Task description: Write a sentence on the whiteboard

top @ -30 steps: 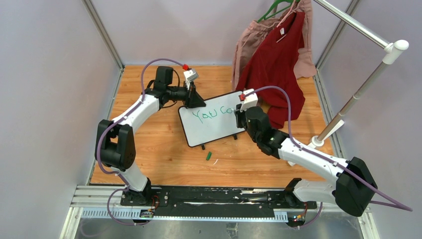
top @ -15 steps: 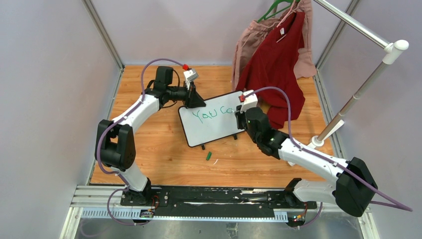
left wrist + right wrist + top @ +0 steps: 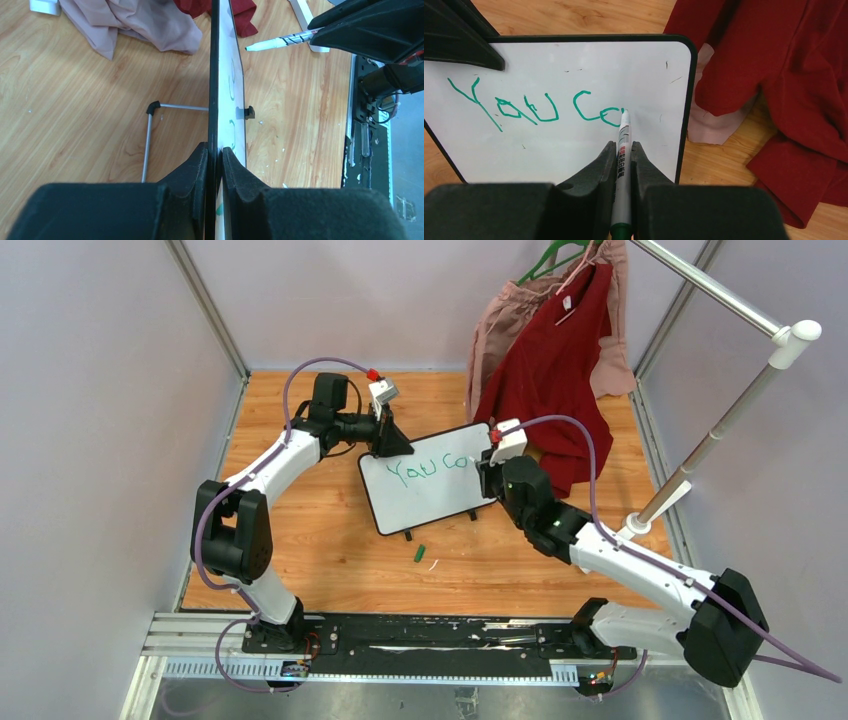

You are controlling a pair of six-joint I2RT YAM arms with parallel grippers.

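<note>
Black fingers [image 3: 594, 175] of the right gripper [image 3: 623, 146] are almost shut. They squeeze a white marker [image 3: 622, 175] between them. The marker's long side points straight away from the gripper, toward the face of the whiteboard [image 3: 574, 60]. Its tip is just off the board at the end of the green sentence [image 3: 524, 107]. The writing says "You c" and then one letter that is only half made. The marker tip hides part of that letter.

The left gripper [image 3: 215, 150] is almost shut too and pinches the board's top left corner. Its camera sees the board edge-on, so the words there are hard to read.

The board stands up on the wooden table [image 3: 300, 540], long side left to right, with the writing facing the arms. Behind it are red clothes [image 3: 774, 75] and pink clothes [image 3: 140, 25].
</note>
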